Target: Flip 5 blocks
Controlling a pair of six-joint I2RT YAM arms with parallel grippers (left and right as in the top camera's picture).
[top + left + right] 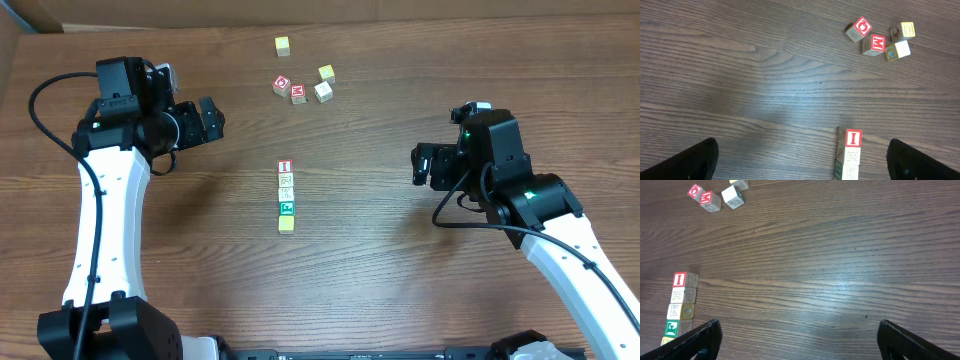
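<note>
Five small wooden alphabet cubes (286,194) lie in a straight row in the middle of the dark wood-grain tabletop (400,280), each touching the next. The red-faced cube with an "I" (285,166) sits at the far end. After it come two pale whitish cubes (286,180), a green-faced cube (287,207), and a pale yellowish cube (287,223) nearest the robot's base. The left claw (212,120) hangs to the left of the row and well apart from it, its fingers spread wide with nothing between them. The right claw (420,164) hangs well off to the right, likewise spread and empty. Farther back lies a loose cluster: a red cube (282,85) just beside a red "M" cube (298,93), with two light-coloured cubes (323,92) near them and a lone yellowish cube (283,45) beyond.
</note>
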